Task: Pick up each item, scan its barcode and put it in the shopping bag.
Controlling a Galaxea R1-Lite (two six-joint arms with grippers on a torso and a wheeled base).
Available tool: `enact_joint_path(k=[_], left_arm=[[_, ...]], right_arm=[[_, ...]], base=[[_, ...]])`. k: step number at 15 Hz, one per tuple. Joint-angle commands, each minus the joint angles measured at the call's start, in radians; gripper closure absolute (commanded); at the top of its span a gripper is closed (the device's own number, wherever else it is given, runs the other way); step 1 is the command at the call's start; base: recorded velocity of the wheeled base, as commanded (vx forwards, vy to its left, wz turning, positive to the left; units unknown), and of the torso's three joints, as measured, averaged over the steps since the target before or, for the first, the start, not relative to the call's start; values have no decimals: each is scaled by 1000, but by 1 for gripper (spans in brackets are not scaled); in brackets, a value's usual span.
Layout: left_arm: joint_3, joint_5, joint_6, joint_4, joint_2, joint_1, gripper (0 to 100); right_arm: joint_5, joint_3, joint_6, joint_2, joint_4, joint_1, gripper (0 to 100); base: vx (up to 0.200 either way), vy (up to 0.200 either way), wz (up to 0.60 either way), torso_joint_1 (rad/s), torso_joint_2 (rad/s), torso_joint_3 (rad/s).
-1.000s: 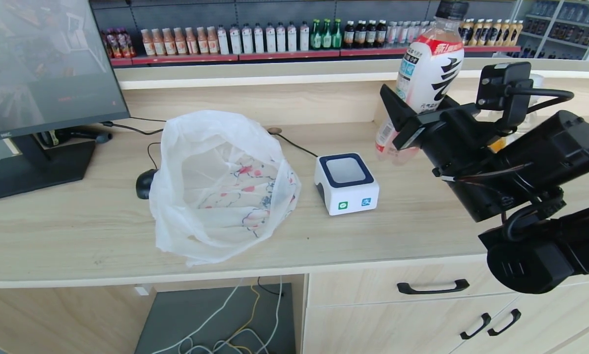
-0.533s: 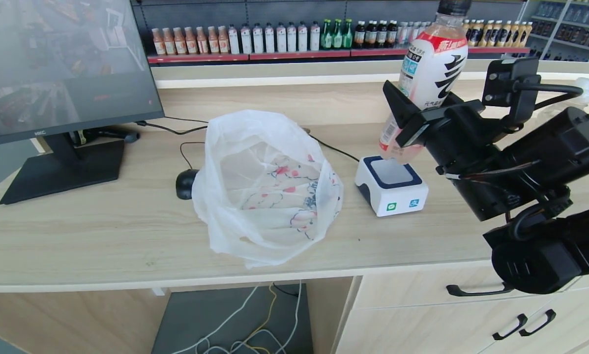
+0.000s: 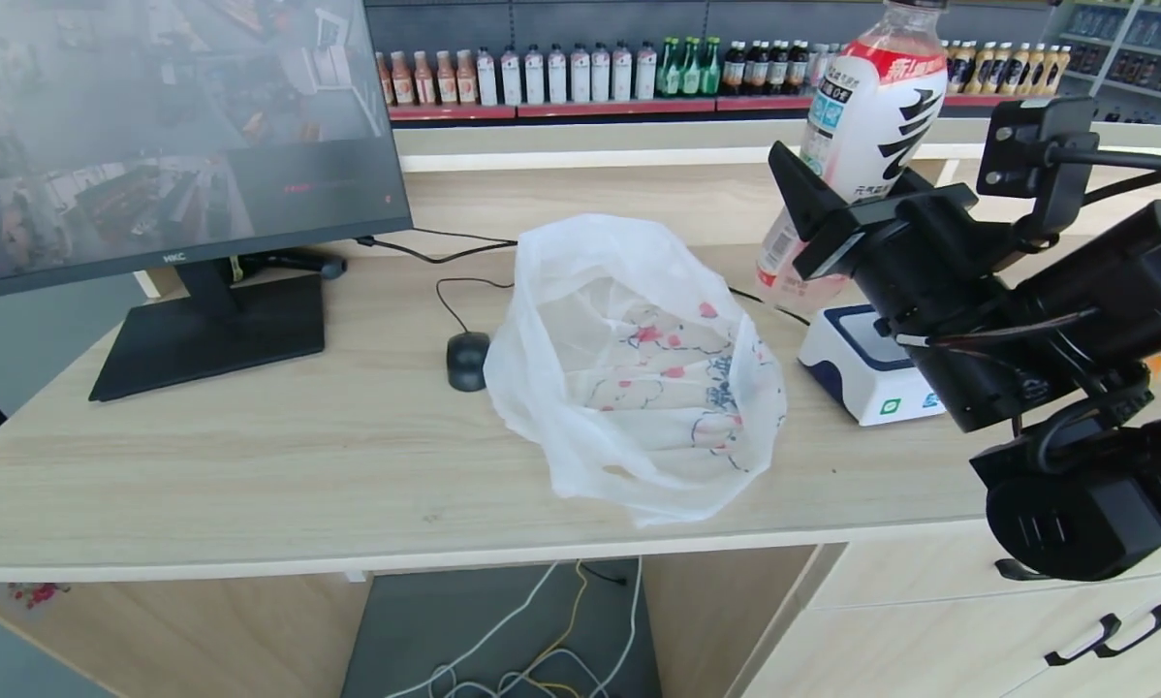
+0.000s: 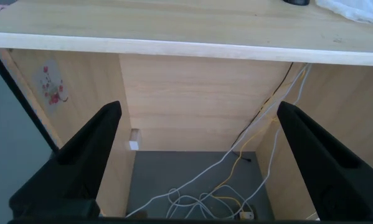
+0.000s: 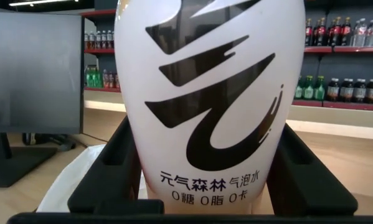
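Holding bottle [image 3: 866, 107] near scanner [image 3: 857, 373] edge, right gripper [image 3: 857, 189]; left gripper [image 4: 198, 149] wide below counter [image 4: 174, 28].

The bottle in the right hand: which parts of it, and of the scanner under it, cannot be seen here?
Cap of the bottle: cut off by the top edge in the head view and in the right wrist view.
Its barcode: visible in the head view; the right wrist view shows only the front label.
Right side of the scanner: hidden behind the right arm in the head view.
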Motion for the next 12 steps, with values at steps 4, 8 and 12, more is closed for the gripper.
enact_joint_path(k=[4,8,12], left_arm=[[0,1,1,0,0,0,0],[0,1,1,0,0,0,0],[0,1,1,0,0,0,0]], right_arm=[[0,-11,-1,-3,-2,-1,100],[0,-6,-1,-3,-2,2,100],[3,55,1,-23,-2,25,100]], base=[[0,0,0,0,0,0],[0,0,0,0,0,0],[0,0,0,0,0,0]])
